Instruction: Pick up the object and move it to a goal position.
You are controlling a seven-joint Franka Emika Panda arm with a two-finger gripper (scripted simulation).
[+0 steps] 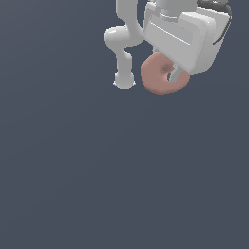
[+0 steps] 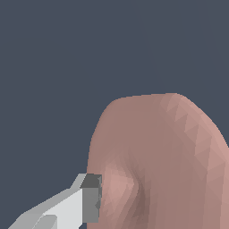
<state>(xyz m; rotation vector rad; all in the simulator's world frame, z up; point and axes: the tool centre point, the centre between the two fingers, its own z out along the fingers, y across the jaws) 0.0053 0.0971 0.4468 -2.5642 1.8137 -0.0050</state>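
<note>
The object (image 1: 156,77) is a pinkish-brown ring, held up near the top of the exterior view under the white hand. My gripper (image 1: 168,73) is shut on it: one pale finger (image 1: 176,75) lies across the near face, its tip at the centre hole, and presses the ring's side. The other finger is hidden behind the ring. In the wrist view the object (image 2: 170,152) fills much of the picture, and one finger's grey pad (image 2: 91,199) lies flat against its rim. No goal marker shows in either view.
The arm's white links (image 1: 121,41) and its base (image 1: 124,80) stand just to the exterior view's left of the hand. A plain dark grey-blue floor (image 1: 121,185) makes up everything else in view.
</note>
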